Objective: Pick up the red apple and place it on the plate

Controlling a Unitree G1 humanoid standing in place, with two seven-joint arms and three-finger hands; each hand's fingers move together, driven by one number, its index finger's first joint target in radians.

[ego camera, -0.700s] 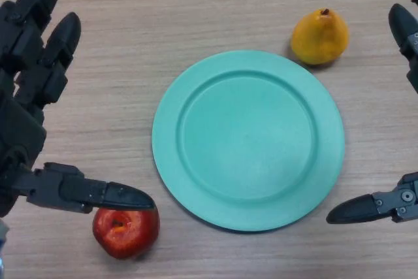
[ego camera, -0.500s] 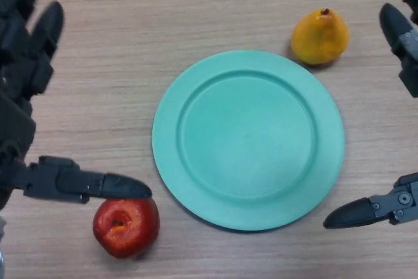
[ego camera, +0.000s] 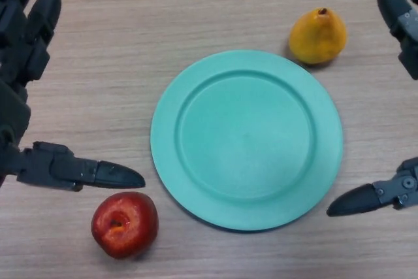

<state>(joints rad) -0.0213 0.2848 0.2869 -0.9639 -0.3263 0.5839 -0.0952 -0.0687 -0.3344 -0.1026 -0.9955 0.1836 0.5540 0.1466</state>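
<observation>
Red apple [ego camera: 124, 224] is sitting on the desk [ego camera: 196, 11] just off the green plate [ego camera: 247, 139], lower left. Left hand [ego camera: 19, 106] is hovering beside it, fingers [ego camera: 39, 21] spread, gripping nothing. Right hand [ego camera: 401, 27] is idling at the right edge, likewise spread and unloaded.

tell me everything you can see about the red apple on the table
The red apple is glossy and deep red with a small orange-yellow patch around its stem hollow, which faces up and slightly left. It looks whole and unbruised. It sits on the wooden table near the front edge of the view, just off the lower left rim of the green plate without touching it. The left robot hand is open, its thumb stretched out just above the apple in the view, apart from it. Nothing holds the apple.
</observation>
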